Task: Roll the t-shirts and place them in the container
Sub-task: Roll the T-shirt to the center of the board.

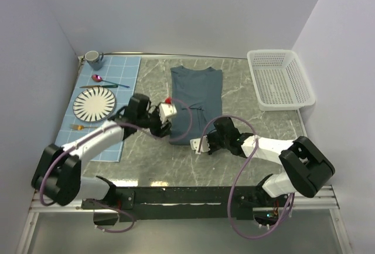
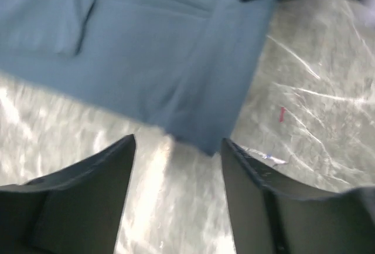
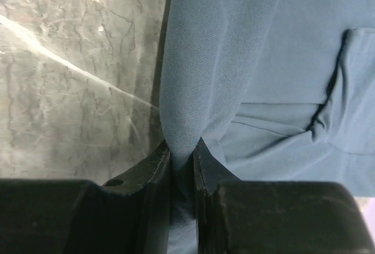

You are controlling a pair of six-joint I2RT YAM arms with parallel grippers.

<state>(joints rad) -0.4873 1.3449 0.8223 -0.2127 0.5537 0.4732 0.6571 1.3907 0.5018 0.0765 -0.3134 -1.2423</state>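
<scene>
Right gripper point(image 3: 183, 146) clamped on t-shirt point(image 1: 196, 95) edge; left gripper point(image 2: 179, 142) jaws spread — over hem corner, gripping nothing.

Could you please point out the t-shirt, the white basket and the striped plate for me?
t-shirt point(image 1: 196, 98): top external view, middle of the folded body.
white basket point(image 1: 280, 78): top external view, bare mesh floor.
striped plate point(image 1: 95, 103): top external view, bare centre.

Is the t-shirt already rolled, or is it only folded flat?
Only folded flat. The t-shirt lies as a narrow flat strip, sleeves folded in, with no roll at either end.
</scene>
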